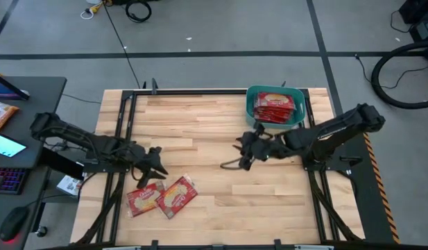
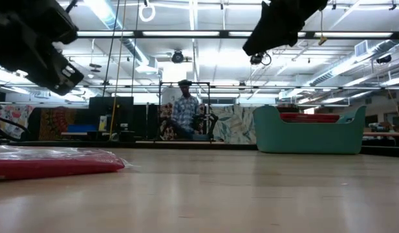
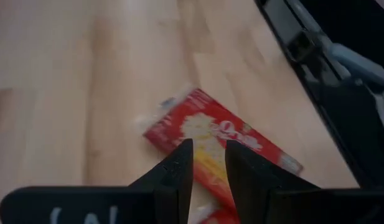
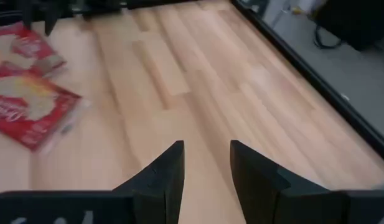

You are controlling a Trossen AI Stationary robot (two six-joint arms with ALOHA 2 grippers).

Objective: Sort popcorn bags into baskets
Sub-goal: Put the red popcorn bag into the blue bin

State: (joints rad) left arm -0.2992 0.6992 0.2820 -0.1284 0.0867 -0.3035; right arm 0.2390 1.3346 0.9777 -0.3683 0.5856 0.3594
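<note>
Two red popcorn bags [image 1: 144,200] [image 1: 177,196] lie flat, side by side, near the table's near-left edge. They also show in the right wrist view as popcorn bags [image 4: 27,102]. The teal basket [image 1: 254,104] stands at the far right with several red bags [image 1: 275,105] inside. My left gripper [image 1: 152,176] hovers open just above a bag [image 3: 207,127], touching nothing. My right gripper [image 1: 238,155] hangs open over bare wood at mid-table, between the basket and the loose bags. In the low view one bag [image 2: 53,162] and the basket [image 2: 309,134] show.
Black frame rails [image 1: 123,125] run along the table's sides. A dark desk [image 1: 40,90] on the left carries a keyboard, a mouse and an orange packet [image 1: 2,114]. Bare wood [image 1: 200,132] stretches between the arms. A person [image 2: 184,116] stands far behind the table.
</note>
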